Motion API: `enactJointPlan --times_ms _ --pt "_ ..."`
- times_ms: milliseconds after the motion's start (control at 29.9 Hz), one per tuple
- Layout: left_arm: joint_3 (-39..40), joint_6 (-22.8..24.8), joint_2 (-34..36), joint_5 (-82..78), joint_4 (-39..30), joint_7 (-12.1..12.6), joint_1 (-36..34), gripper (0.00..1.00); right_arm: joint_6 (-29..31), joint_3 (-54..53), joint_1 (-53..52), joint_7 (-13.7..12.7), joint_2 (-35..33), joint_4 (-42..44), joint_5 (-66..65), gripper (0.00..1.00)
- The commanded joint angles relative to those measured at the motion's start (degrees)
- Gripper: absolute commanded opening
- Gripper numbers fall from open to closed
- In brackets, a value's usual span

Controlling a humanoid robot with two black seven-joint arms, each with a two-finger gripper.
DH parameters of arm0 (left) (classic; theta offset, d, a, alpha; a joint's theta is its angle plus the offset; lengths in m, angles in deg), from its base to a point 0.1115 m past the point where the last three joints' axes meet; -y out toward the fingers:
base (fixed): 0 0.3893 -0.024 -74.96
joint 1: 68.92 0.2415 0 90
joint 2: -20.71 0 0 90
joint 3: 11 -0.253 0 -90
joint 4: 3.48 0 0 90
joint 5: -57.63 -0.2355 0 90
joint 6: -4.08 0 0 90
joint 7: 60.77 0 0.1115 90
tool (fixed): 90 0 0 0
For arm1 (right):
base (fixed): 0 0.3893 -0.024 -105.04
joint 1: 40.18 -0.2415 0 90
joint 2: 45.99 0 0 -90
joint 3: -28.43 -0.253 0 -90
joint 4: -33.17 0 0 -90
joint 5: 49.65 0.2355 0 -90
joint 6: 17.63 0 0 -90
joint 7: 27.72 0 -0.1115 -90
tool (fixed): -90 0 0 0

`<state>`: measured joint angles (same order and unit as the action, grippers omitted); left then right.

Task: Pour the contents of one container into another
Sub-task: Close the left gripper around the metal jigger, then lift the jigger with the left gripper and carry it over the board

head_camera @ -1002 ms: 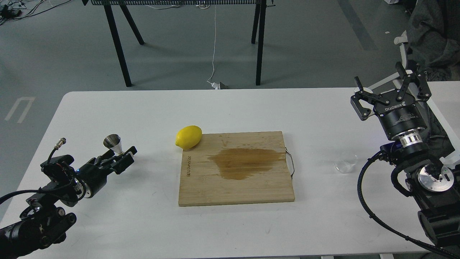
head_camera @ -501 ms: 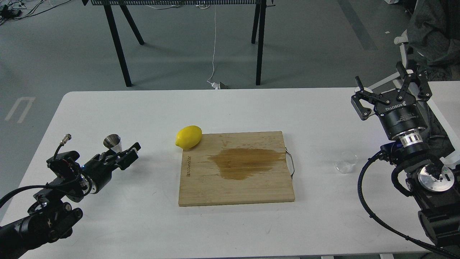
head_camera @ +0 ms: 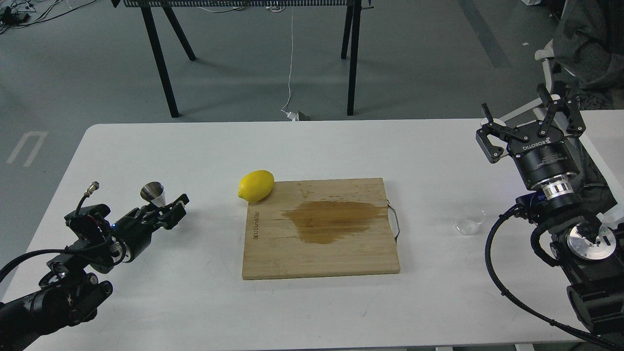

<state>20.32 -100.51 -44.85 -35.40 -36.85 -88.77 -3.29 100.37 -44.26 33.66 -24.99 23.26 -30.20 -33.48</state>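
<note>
Two grippers, neither holding: our left gripper (head_camera: 168, 210), jaws indistinct, has moved slightly in on the jigger (head_camera: 154, 193); right gripper (head_camera: 531, 127) splayed, clear cup (head_camera: 469, 220) untouched.

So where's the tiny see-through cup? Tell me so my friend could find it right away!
Start at the wooden cutting board in the middle of the white table. Go past its metal handle toward the right gripper; the clear cup stands alone on the bare tabletop there. It is low and nearly colourless, unlike the yellow lemon and the shiny steel jigger on the far side.
</note>
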Motion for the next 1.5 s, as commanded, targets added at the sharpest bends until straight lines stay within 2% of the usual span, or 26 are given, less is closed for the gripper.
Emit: enactJointPlan --times_ms 0,200,401,869,1169,1303,1403,1470 --pt "-0.6 0.0 -0.3 0.0 0.1 0.0 -0.5 0.62 0.0 -0.1 0.0 0.0 0.0 0.0 0.0 0.99" --pt "-0.6 -0.1 -0.4 0.0 1.3 0.0 -0.6 0.56 0.0 -0.1 0.2 0.0 0.0 0.0 0.0 0.99" --pt "-0.7 -0.4 -0.4 -0.1 1.5 0.0 -0.6 0.4 0.0 0.0 0.2 0.0 0.0 0.0 0.0 0.99" --pt "-2.1 -2.9 -1.2 -0.2 3.8 0.0 -1.2 0.13 0.0 0.0 0.2 0.0 0.0 0.0 0.0 0.99" --pt "-2.3 -2.9 -0.8 -0.1 3.6 0.0 -1.8 0.1 0.0 0.0 0.4 0.0 0.1 0.0 0.0 0.99" --pt "-2.2 -2.5 0.3 0.1 2.0 0.0 -5.2 0.09 0.0 -0.1 0.3 0.0 0.1 0.2 0.0 0.99" --pt "-2.1 -1.0 3.2 0.5 -0.8 0.0 -8.8 0.09 0.0 -0.1 -0.2 0.0 0.1 0.3 0.0 0.99" --pt "-1.5 2.2 4.2 0.7 -3.8 0.0 -11.5 0.09 0.0 0.0 -0.4 0.0 0.1 0.5 0.0 0.99"
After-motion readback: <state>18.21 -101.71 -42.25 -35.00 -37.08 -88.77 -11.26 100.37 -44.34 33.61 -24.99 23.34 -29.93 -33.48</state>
